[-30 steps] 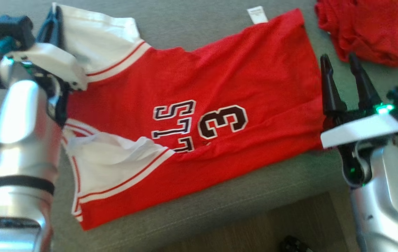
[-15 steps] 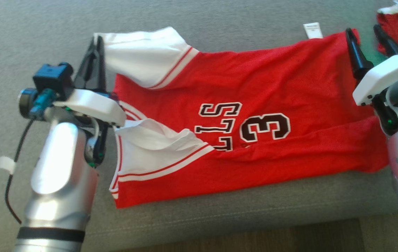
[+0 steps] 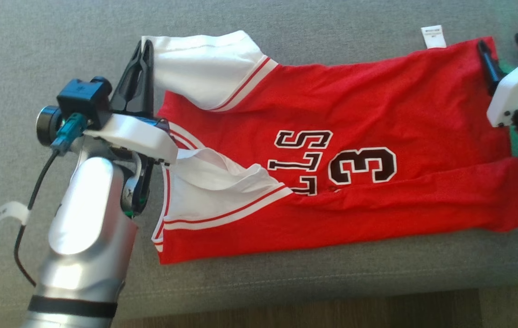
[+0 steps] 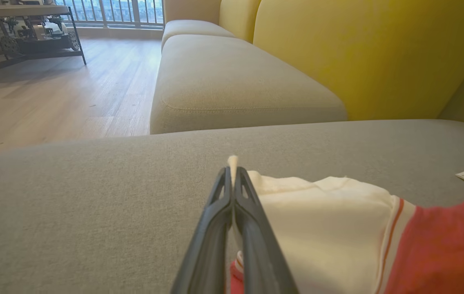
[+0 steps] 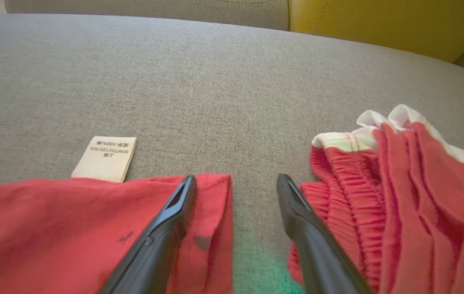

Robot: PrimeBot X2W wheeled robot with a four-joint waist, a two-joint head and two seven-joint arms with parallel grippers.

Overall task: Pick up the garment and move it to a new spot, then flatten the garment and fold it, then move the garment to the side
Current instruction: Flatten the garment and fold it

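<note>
1. Garment (image 3: 332,114): red, with white red-striped sleeves and a dark "3", spread on the grey sofa cushion (image 3: 286,282), its near edge folded over.
2. Left gripper (image 4: 232,173) is pinched tight on the far white sleeve's edge.
3. Right gripper (image 5: 236,181) is spread wide and empty, one finger over the garment's hem corner, beside a crumpled red cloth (image 5: 379,183).
</note>
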